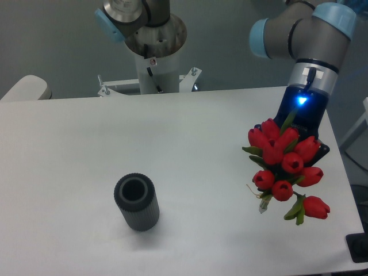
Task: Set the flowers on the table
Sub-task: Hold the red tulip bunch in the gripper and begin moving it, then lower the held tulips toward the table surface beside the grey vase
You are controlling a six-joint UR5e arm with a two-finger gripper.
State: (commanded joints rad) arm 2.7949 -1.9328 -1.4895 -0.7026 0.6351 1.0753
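Lower left of centre: dark ribbed hollow cylinder (137,202) upright on white desk (190,144). Right side of frame: red tulip flowers (284,167) bunched directly below tool (303,123); grip hidden behind blooms, cannot tell opening.

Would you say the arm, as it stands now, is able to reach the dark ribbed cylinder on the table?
Probably yes as things stand, though the gripper is hidden behind the flowers at the table's right side. The way to the cylinder looks free, with only bare tabletop between.
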